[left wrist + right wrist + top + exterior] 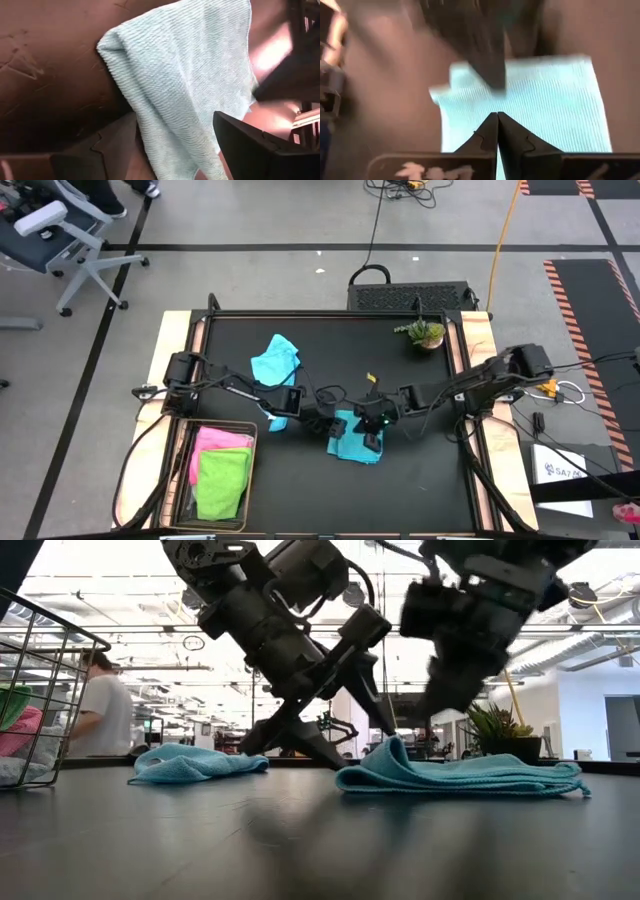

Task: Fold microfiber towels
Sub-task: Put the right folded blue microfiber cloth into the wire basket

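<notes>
Pink towel (218,439), lime towel (223,483) in basket (183,477)

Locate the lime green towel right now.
High view: the lime green towel lies in the wire basket at the table's front-left corner, beside the pink towel.

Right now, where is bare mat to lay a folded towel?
Free: the near strip between the basket and the mat's right edge, and the far-left corner. Crowded: mid-table, where both grippers meet over the teal towel, the light blue towel just beyond. The plant takes the far-right corner.
</notes>
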